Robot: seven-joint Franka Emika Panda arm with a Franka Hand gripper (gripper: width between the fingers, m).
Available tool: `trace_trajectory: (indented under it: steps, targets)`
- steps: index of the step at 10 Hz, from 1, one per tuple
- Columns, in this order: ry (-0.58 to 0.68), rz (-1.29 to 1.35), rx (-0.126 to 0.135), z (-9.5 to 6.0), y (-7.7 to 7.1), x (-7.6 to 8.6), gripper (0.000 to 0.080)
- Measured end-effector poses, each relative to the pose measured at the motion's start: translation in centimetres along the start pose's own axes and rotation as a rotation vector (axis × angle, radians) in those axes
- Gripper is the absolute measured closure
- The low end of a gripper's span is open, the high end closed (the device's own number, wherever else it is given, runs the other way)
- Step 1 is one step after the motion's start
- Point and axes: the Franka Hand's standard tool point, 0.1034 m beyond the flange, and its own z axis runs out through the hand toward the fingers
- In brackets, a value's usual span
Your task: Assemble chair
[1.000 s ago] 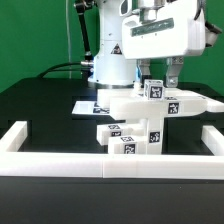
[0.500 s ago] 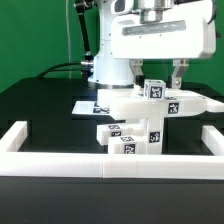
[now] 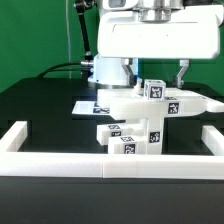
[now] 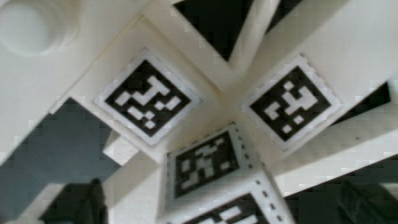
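Matte black table [image 3: 35,112], one low white border wall [image 3: 100,166] along the front. Dead centre sits the chair [image 3: 150,104]: smooth, chunky white plastic, its flat panel level with the long axis across the exterior view, square legs beneath. The gripper [image 3: 158,74] hovers above, jaws wide apart, empty. Four square tags [image 4: 151,95] fill the wrist view.

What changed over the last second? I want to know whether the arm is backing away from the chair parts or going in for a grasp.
The gripper stayed at the same height over the top of the chair. Its jaws stayed wide open and empty, and nothing was taken hold of or let go. The chair's joined pieces, the marker board and the low border wall stayed where they were.
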Motion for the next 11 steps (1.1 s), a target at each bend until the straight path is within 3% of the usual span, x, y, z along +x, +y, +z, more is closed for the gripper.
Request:
trace_trajectory:
  steps: [7, 9, 10, 11]
  targets:
    - [0.002, -0.327, -0.013, -0.01, 0.01, 0.14, 0.0151]
    - [0.001, -0.331, -0.014, 0.02, 0.09, 0.15, 0.0412]
    - [0.001, -0.325, -0.014, 0.03, 0.09, 0.15, 0.0412]
    - [0.001, -0.318, -0.014, 0.03, 0.09, 0.16, 0.0516]
